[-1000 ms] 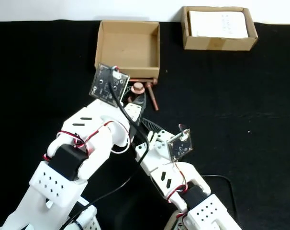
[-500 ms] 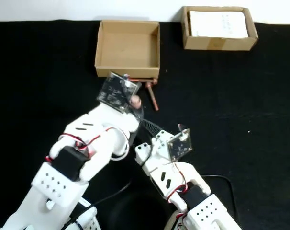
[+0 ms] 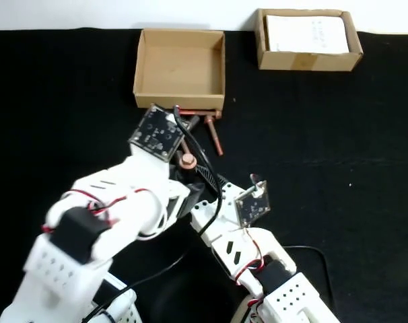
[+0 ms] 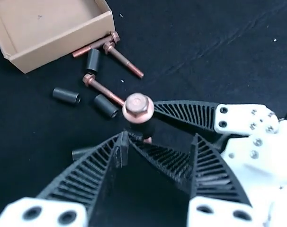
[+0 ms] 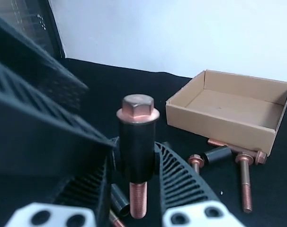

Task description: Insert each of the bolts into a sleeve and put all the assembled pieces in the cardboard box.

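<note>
In front of the cardboard box (image 3: 180, 67), the left gripper (image 4: 157, 142) is held with jaws apart, while the right gripper (image 5: 135, 163) is clamped on a black sleeve (image 5: 136, 146) with a bolt (image 5: 138, 109) seated upright in it. Loose bolts (image 4: 124, 60) and sleeves (image 4: 66, 95) are strewn just before the box.

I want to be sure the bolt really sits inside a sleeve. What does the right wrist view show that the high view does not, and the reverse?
Only the right wrist view: the black sleeve around the bolt, its threaded end out below, clamped by the right gripper. Only the high view: a second box with white paper inside. Both: the bolt's head, the cardboard box and loose bolts.
</note>
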